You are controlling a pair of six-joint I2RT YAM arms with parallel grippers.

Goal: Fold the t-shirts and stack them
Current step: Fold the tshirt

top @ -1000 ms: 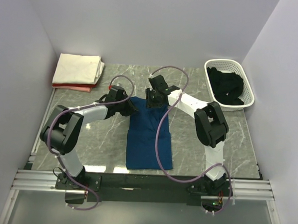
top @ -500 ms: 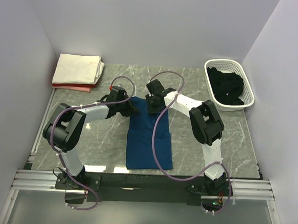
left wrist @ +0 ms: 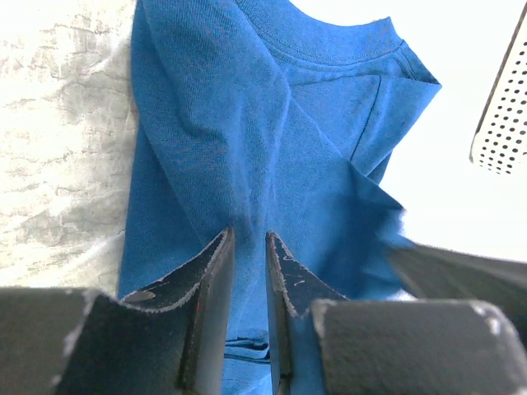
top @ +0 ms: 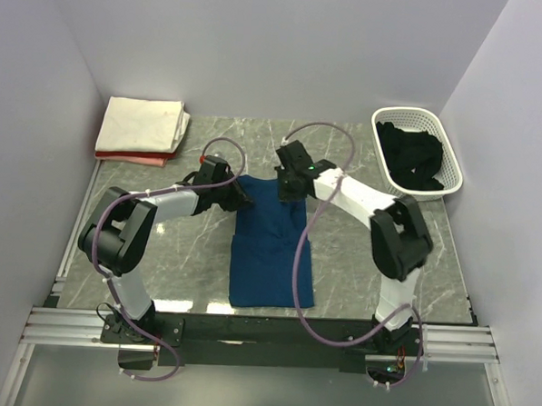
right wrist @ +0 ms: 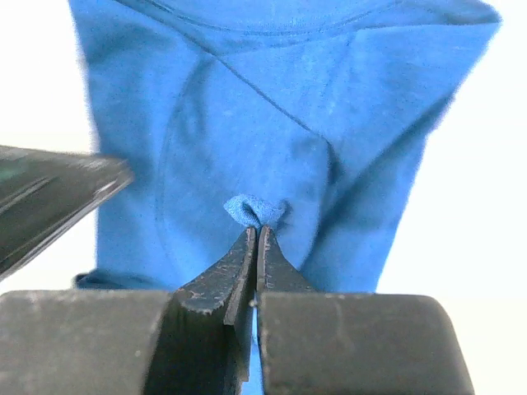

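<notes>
Step in hand, as judged: the crosswise fold of the blue t-shirt (top: pixel 270 248), which lies flat in the middle of the marble table (top: pixel 368 263) as a long narrow strip, sides already turned in, collar end away from the arm bases. Right gripper (right wrist: pixel 256 233) is clamped tight on a small pucker of blue cloth at the collar end, right of centre; its fingers meet with no gap. Left gripper (left wrist: pixel 247 247) sits at the collar-end left corner, fingers narrowly apart with a ridge of the same cloth running up between them. That reads as a grip on a thicker fold, though the contact itself is hard to make out. To do the fold well, both pinches should take every layer, not only the top one, or the strip will peel open on lifting. Raise both corners together and level, carry the collar edge toward the hem in one arc, keep the cloth taut between the two grips so the edge lands square, and let go only once it lies flat. Risk: the right pinch is small and could slip. Folded cream-white shirt (top: pixel 143 124) rests on the pink-red shirt (top: pixel 132 158) in the far left corner, well apart. Black shirt (top: pixel 410 156) lies in the white basket (top: pixel 454 172) at far right. Writing: none readable; no print, brand mark or neck label shows on the visible blue faces.
</notes>
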